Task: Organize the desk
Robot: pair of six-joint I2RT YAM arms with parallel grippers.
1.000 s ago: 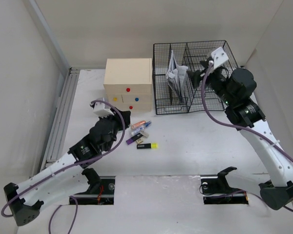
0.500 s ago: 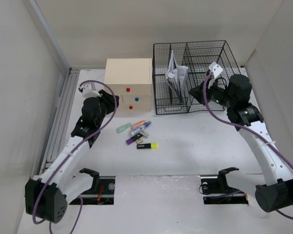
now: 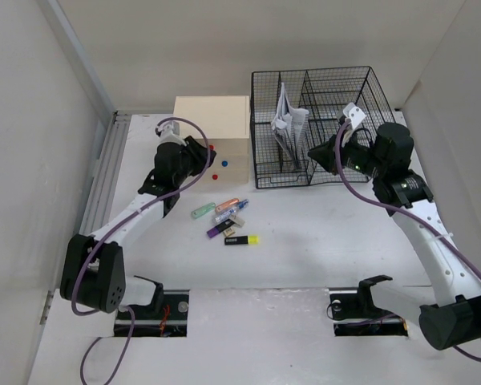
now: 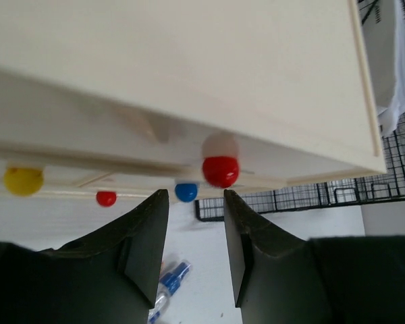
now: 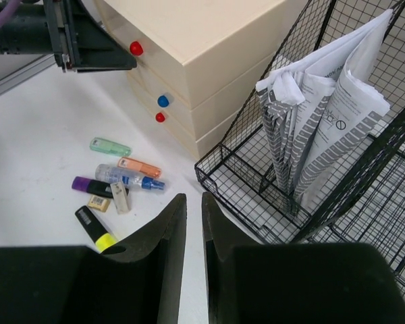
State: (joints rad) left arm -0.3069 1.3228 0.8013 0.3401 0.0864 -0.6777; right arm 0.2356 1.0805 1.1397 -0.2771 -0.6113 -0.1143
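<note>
The left gripper (image 4: 196,229) stands open and holds nothing. Its two fingers are spread either side of the upper red knob (image 4: 221,171) on the drawer box (image 3: 211,116), and the knob sits just beyond their tips in the left wrist view. Whether they touch it I cannot tell.

That is the change. A second ago this arm hung higher, near the pile of small items at the centre of the top view, and it has since come down to the box face, upper left of centre.

The pile lies loose on the desk (image 3: 329,241), the white top that fills the middle of the frame, with its rail (image 3: 96,200) down the left side. It holds a green piece (image 3: 202,211), an orange one (image 3: 227,204), a blue-capped tube (image 3: 236,213), a purple one (image 3: 216,232) and a black-and-yellow highlighter (image 3: 240,240).

The right gripper (image 5: 194,223) is all but closed, with nothing between its fingers. It has come down a little and hovers near the mesh organizer (image 3: 337,88) at upper right. Folded papers (image 3: 289,120) stand in the organizer's left compartment.

I judge that the left arm means to pull a drawer open so the loose things have somewhere to go. With every small item on the desk, the sorting has barely begun.
</note>
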